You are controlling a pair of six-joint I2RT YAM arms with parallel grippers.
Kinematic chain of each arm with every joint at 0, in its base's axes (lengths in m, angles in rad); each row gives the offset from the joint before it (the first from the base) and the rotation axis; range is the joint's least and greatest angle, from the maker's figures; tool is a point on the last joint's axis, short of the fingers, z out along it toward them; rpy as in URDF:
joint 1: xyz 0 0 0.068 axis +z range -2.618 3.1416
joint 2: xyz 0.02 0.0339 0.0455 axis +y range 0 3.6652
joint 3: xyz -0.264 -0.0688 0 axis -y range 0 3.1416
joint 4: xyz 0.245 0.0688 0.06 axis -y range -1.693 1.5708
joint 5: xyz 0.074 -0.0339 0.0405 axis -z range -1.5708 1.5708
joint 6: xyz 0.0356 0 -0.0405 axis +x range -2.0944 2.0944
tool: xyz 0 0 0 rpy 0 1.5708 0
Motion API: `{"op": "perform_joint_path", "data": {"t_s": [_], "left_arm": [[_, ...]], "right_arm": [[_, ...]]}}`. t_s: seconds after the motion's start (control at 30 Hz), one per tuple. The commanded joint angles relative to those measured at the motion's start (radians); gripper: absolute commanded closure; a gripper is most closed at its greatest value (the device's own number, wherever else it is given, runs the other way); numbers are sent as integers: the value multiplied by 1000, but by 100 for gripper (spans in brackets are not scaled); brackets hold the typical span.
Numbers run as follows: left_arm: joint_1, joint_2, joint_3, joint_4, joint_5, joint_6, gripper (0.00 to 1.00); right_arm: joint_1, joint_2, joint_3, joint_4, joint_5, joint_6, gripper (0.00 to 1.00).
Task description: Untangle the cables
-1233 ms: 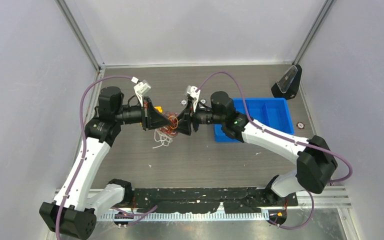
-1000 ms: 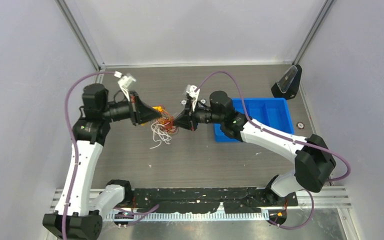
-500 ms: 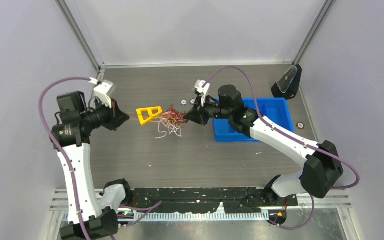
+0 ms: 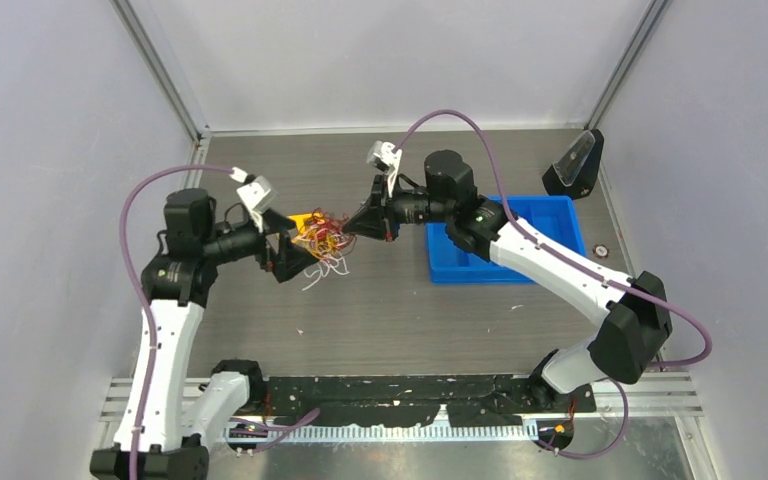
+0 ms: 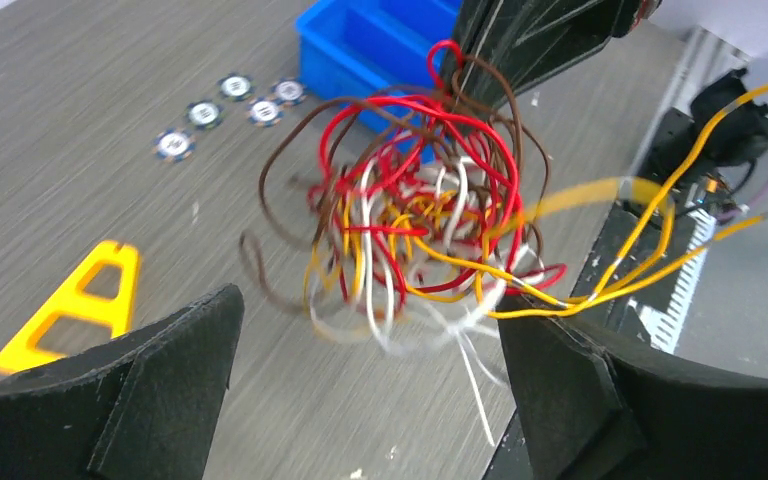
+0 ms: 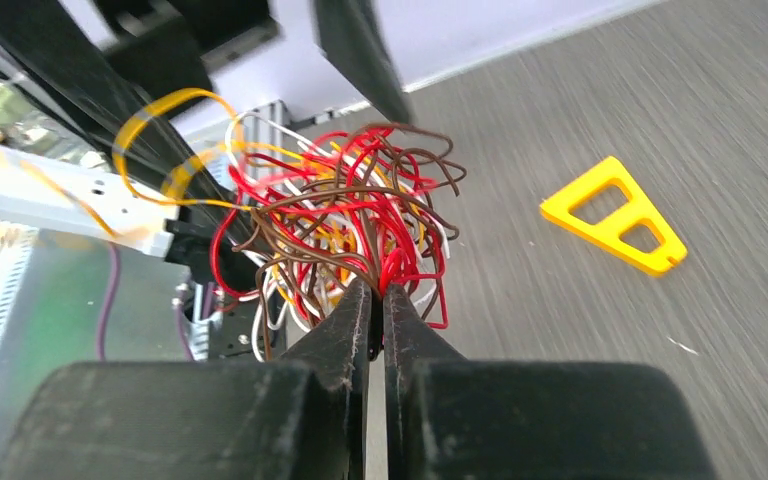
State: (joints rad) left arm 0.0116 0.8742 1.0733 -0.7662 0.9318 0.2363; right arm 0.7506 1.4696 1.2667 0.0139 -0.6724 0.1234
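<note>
The cables (image 4: 322, 238) are a fist-sized clump of red, brown, yellow and white wires hanging above the table. My right gripper (image 4: 357, 227) is shut on a few red and brown strands at the clump's edge, seen close in the right wrist view (image 6: 378, 291). In that view the cables (image 6: 345, 215) fan out beyond the fingertips. My left gripper (image 4: 295, 256) stands wide open just left of the clump. In the left wrist view the cables (image 5: 410, 220) hang ahead of the left gripper (image 5: 370, 330). Some yellow strands trail over its right finger (image 5: 560, 390).
A yellow triangular piece (image 5: 70, 305) lies on the table under the clump's left side (image 6: 615, 215). The blue tray (image 4: 550, 215) stands to the right, with small round chips (image 5: 230, 100) near it. A black stand (image 4: 575, 165) is at the back right.
The left gripper pulled away to the left, then opened and swung back right to the clump. The right gripper moved up and back, holding the clump over the yellow piece.
</note>
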Motion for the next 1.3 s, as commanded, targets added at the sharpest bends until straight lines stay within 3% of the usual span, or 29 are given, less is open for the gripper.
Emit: {"op": "perform_joint_path", "data": {"t_s": [0.0,0.07,0.17,0.23,0.27,0.4,0.47,0.57,0.77,1.0,1.17,1.27], "left_arm": [[-119,69,-62,328,-7,-182,0],[-159,83,-74,392,-13,-228,6],[-170,107,-32,307,36,-211,54],[-115,85,11,186,88,-151,93],[-59,58,14,152,110,-143,100],[258,-50,31,-35,208,-47,100],[346,-53,85,-256,181,187,100],[437,-16,117,-435,111,328,100],[639,46,107,-312,-93,247,100],[823,183,-1,-299,-329,461,100],[870,221,-70,-293,-351,576,100],[871,223,-100,-249,-409,565,100]], "right_arm": [[12,-4,77,110,-87,102,95],[19,-7,77,143,-99,146,95],[7,-12,81,147,-105,177,95],[-28,-20,84,93,-110,161,95],[-45,-23,87,64,-106,146,95],[-167,-34,93,-143,2,-38,95],[-249,-33,96,-198,47,-73,95],[-293,-20,130,-243,65,-92,95],[-334,-17,170,-269,148,-119,94],[-467,-21,251,-272,164,-114,95],[-490,-33,274,-260,127,-88,94],[-489,-33,282,-245,130,-68,95]]}}
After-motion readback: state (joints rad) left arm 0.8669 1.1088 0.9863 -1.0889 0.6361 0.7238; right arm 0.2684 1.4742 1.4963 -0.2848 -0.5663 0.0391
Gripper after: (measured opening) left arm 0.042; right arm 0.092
